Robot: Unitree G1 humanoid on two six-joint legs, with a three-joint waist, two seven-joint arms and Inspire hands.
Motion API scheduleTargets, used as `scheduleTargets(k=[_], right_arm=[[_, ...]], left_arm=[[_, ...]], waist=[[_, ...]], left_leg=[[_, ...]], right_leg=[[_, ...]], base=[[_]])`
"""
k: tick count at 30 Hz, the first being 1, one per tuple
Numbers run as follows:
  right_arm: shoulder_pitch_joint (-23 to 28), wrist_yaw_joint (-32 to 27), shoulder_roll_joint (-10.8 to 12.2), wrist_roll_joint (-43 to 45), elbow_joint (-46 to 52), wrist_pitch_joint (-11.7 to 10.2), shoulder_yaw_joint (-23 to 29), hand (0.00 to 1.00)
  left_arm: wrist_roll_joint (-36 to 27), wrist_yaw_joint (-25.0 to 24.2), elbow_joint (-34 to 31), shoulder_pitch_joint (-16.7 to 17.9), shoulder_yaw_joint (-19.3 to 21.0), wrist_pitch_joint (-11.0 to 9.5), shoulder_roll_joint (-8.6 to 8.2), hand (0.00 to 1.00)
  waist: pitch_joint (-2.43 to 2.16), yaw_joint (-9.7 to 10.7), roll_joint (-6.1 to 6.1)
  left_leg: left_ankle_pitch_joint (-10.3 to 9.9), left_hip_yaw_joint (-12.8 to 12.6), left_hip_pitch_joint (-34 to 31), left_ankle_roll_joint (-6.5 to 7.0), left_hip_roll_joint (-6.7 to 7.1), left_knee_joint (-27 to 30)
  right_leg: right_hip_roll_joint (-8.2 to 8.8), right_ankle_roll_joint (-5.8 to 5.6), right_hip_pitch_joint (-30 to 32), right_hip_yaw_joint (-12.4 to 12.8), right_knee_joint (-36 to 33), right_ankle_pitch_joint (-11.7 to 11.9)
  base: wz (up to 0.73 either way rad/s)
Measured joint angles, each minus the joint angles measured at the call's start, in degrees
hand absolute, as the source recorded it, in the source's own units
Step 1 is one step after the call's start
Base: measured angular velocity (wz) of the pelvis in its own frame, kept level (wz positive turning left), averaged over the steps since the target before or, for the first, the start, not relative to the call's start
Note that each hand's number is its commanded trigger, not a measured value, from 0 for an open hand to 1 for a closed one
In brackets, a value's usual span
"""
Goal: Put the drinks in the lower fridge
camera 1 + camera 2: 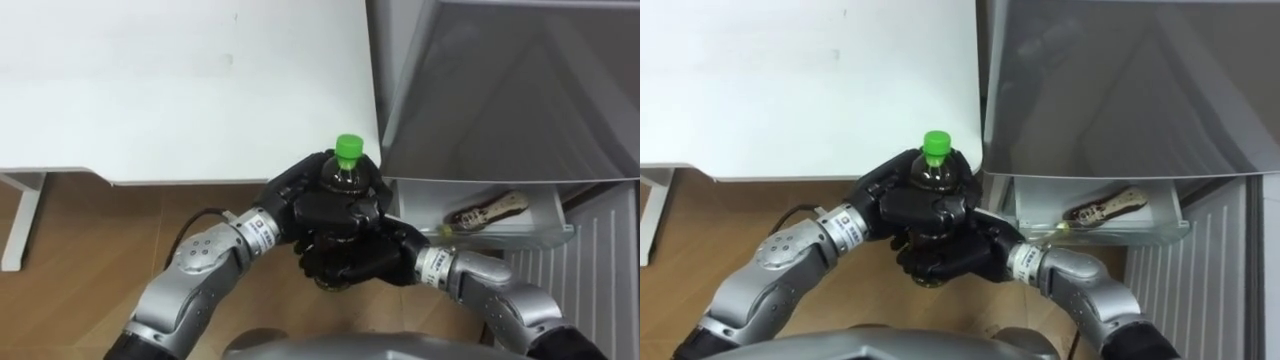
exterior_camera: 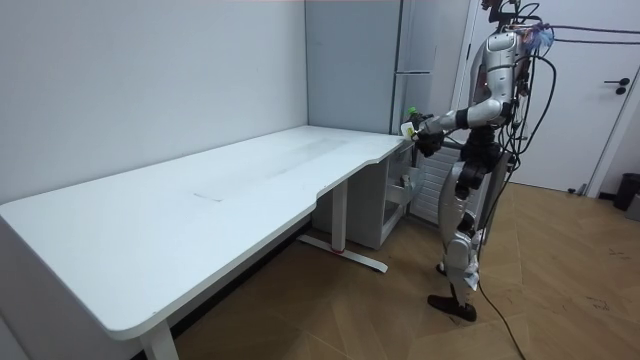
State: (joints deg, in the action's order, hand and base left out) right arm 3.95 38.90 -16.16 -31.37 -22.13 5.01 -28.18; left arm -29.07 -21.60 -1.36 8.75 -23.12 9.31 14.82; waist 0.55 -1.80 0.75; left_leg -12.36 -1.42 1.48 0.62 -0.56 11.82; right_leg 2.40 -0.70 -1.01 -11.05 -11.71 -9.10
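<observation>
A dark drink bottle [image 1: 343, 172] [image 1: 934, 172] with a green cap stands upright in front of my chest, held off the table's near corner. My left hand [image 1: 318, 203] [image 1: 910, 208] is curled round its upper body from the left. My right hand [image 1: 362, 258] [image 1: 958, 255] wraps its lower part from the right and below. The fridge's lower drawer [image 1: 545, 231] [image 1: 1165, 222] stands open to my right, with another drink bottle lying in it. In the room view I stand at the table's far end beside the fridge [image 2: 430, 90], holding the bottle [image 2: 410, 124] out in front.
The white table [image 1: 180, 90] [image 2: 200, 200] fills the upper left, its edge just behind the bottle. The grey fridge door [image 1: 510, 90] [image 1: 1130, 90] hangs over the open drawer. A white ribbed panel [image 1: 590, 270] stands at lower right. Wooden floor lies below.
</observation>
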Motion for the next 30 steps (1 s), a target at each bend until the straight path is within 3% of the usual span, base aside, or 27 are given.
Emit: scheduleTargets(k=[3, 4, 5, 6, 7, 30], right_arm=[[0.00, 0.00, 0.05, -0.04, 0.00, -0.03, -0.01, 1.00], [0.00, 0.00, 0.05, -0.12, 0.00, -0.15, -0.02, 1.00], [0.01, 0.01, 0.08, -0.40, 0.00, -0.26, -0.08, 1.00], [0.00, 0.01, 0.13, -0.63, 0.00, -0.28, -0.07, 1.00], [0.01, 0.01, 0.16, -1.14, 0.00, -0.27, -0.05, 1.00], [0.03, 0.92, 0.46, -3.06, -0.01, 0.07, -1.14, 1.00]], left_arm=[[-0.65, 0.16, 0.01, 0.01, -0.07, 0.00, 0.00, 0.99], [-0.89, 0.22, 0.21, 0.00, -0.01, 0.00, -0.11, 0.92], [-1.91, 0.46, 0.39, 0.01, 0.24, 0.00, -0.29, 0.77], [-2.25, 0.63, 0.39, 0.00, 0.30, -0.01, -0.34, 0.45], [-2.77, 0.77, 0.38, -0.01, 0.36, -0.08, -0.39, 0.00], [-1.24, 1.02, 0.38, -0.06, 0.28, -1.27, 0.05, 0.00]], waist=[[0.01, 0.00, -0.01], [0.01, -0.01, -0.01], [0.01, 0.00, -0.01], [0.01, 0.01, 0.00], [0.01, 0.00, -0.01], [0.02, 0.09, 0.02]], left_leg=[[0.00, 0.00, -0.01, 0.00, 0.00, 0.00], [0.00, 0.00, -0.01, 0.00, 0.00, 0.00], [0.00, 0.00, -0.01, 0.00, 0.00, 0.00], [0.00, 0.00, -0.02, 0.00, 0.00, 0.00], [0.00, 0.00, -0.01, 0.00, 0.00, -0.01], [0.00, 0.01, -0.17, 0.00, 0.00, -0.01]], right_leg=[[0.00, 0.00, 0.01, -0.01, 0.00, 0.00], [0.00, 0.00, 0.01, -0.01, 0.00, 0.00], [0.00, 0.00, 0.02, -0.01, 0.00, 0.00], [0.00, 0.00, 0.02, -0.02, 0.00, 0.00], [0.00, 0.00, 0.02, -0.03, 0.00, 0.00], [-0.02, 0.00, 0.12, -0.08, 0.02, 0.00]], base=[[0.00], [0.00], [0.00], [0.00], [0.00], [0.00]])
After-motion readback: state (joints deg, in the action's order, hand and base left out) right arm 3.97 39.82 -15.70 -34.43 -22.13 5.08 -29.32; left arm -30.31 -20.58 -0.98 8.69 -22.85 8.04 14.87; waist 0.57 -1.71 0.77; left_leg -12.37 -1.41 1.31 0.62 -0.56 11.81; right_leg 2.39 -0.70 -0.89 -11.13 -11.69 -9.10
